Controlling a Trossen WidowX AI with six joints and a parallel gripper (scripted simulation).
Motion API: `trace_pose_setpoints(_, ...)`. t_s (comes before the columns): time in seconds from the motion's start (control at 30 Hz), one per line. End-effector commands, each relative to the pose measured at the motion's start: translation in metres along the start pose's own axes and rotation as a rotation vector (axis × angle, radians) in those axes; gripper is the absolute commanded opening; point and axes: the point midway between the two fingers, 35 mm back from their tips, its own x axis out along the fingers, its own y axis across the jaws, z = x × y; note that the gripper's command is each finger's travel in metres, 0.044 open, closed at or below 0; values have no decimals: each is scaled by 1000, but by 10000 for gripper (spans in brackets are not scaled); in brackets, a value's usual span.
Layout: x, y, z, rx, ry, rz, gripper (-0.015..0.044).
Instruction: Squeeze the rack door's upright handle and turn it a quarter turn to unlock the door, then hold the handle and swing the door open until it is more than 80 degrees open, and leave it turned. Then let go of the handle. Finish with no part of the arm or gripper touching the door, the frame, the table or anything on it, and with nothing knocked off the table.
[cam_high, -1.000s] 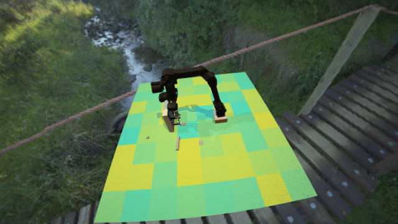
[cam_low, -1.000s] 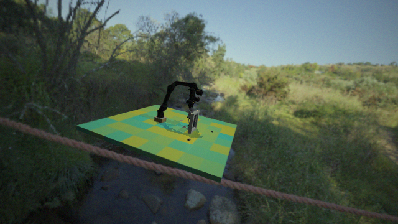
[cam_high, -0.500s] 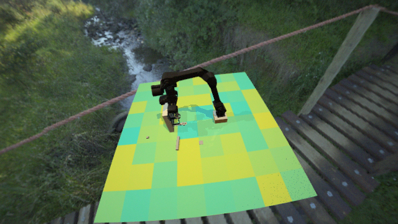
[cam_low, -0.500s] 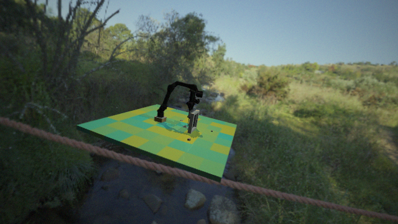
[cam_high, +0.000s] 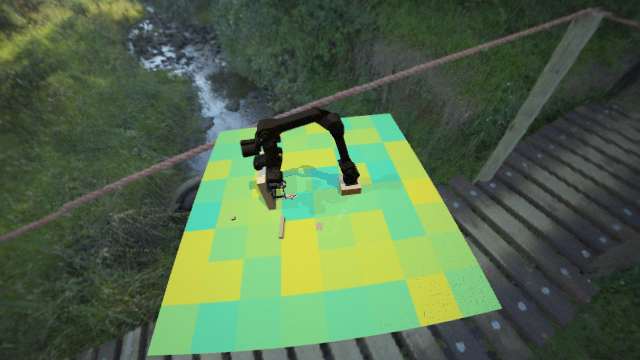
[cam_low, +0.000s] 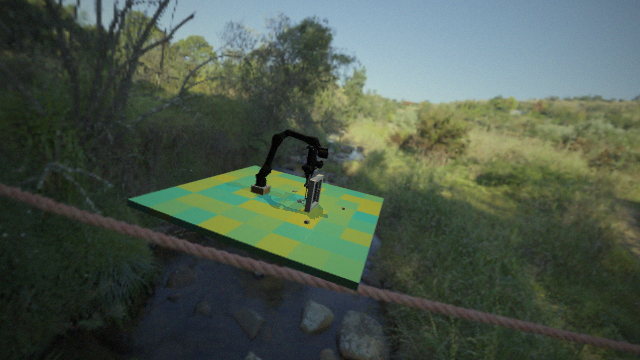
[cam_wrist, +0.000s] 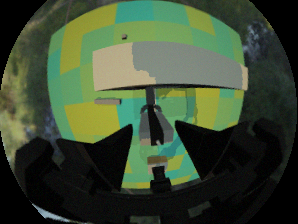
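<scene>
The rack frame (cam_high: 267, 194) (cam_low: 316, 193) (cam_wrist: 185, 65) stands upright, its broad top seen from above in the wrist view. The door shows only as a dark strip along the frame's near side in the wrist view and looks closed. A dark upright handle (cam_wrist: 157, 125) juts out from its middle. Its turn is hard to read. My gripper (cam_high: 281, 191) (cam_low: 306, 186) (cam_wrist: 153, 125) is open and points down close beside the frame on the handle's side. In the wrist view the handle lies between the two spread fingertips, with no finger seen pressed on it.
The small beige piece (cam_high: 291, 196) (cam_low: 300, 201) by the frame is the lit end of the door's handle. A beige bar (cam_high: 281, 227) (cam_wrist: 108, 101), a flat square (cam_high: 319, 226) and a small block (cam_high: 233, 218) (cam_low: 343, 208) (cam_wrist: 124, 36) lie on the checkered table (cam_high: 300, 320). The arm's base box (cam_high: 350, 188) (cam_low: 260, 190) is behind the gripper.
</scene>
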Motion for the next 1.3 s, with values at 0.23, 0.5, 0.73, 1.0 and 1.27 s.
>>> trace_pose_setpoints(0.23,20,0,-3,2,17,3,298)
trace_pose_setpoints(0.5,20,0,-3,2,18,3,115)
trace_pose_setpoints(0.73,20,0,-3,2,18,3,68)
trace_pose_setpoints(1.0,20,0,-3,2,18,3,26)
trace_pose_setpoints(1.27,20,0,-3,-268,17,5,26)
